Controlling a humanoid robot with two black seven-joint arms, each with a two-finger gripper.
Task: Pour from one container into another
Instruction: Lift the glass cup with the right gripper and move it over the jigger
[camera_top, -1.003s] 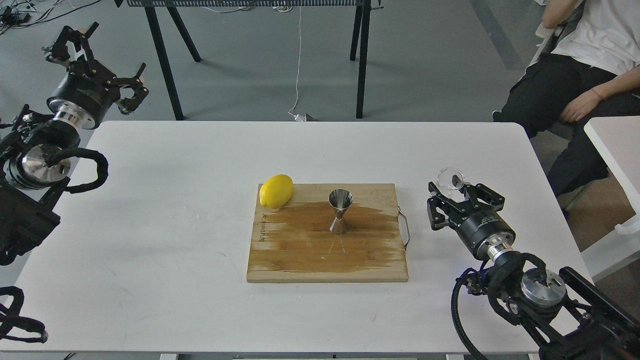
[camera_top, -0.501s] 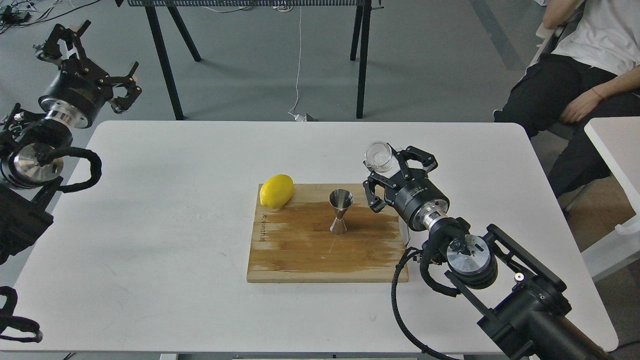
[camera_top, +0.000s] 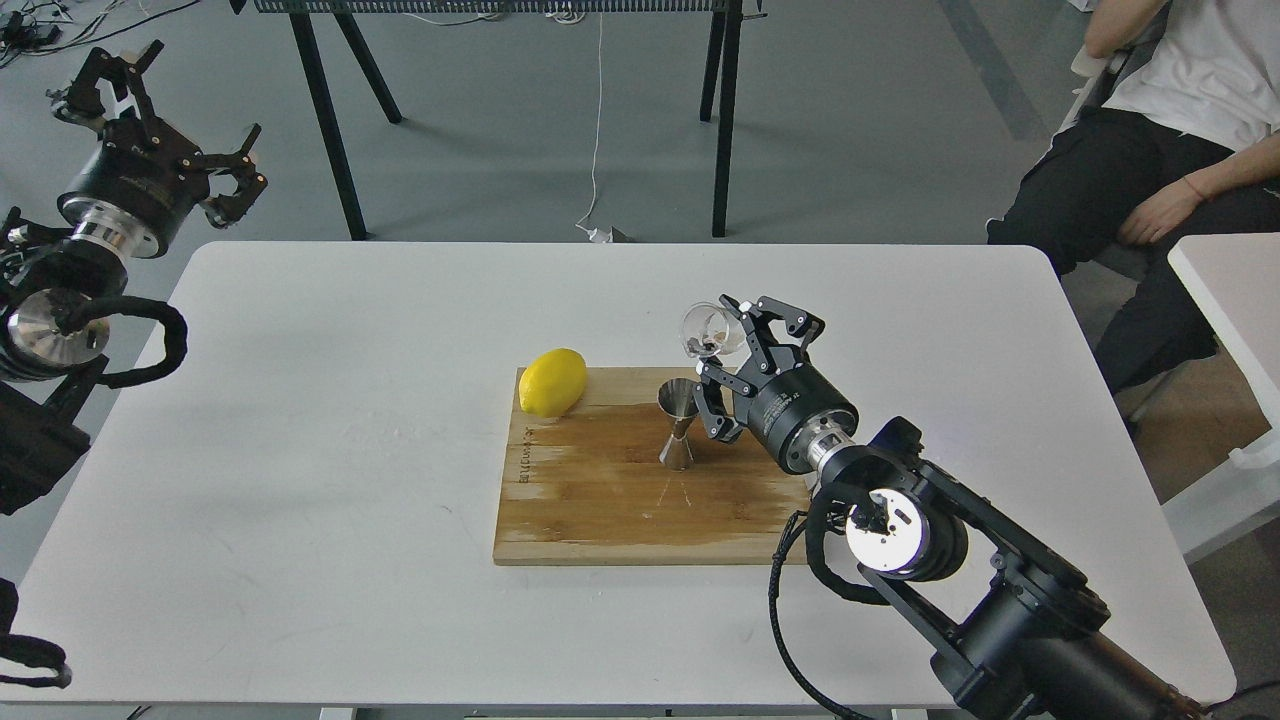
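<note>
The right gripper (camera_top: 728, 335) clamps the tilted glass cup (camera_top: 706, 331) just above the steel jigger (camera_top: 679, 424) — upright mid cutting board (camera_top: 600, 510), lemon (camera_top: 552, 382) at its far-left corner. The white surface (camera_top: 330, 440) lies bare leftward; the left gripper (camera_top: 150, 120) hangs spread wide, holding nothing, beyond its far-left corner.

Clear, glossy glass cup (camera_top: 708, 331) held in the matt black right gripper (camera_top: 735, 345). Just below it, polished steel jigger (camera_top: 680, 424), mirror-bright. Beneath, wooden board (camera_top: 600, 500), visible grain, patchy darker sheen. Left of the gripper, waxy lemon (camera_top: 552, 382). Matt white table (camera_top: 350, 450).
</note>
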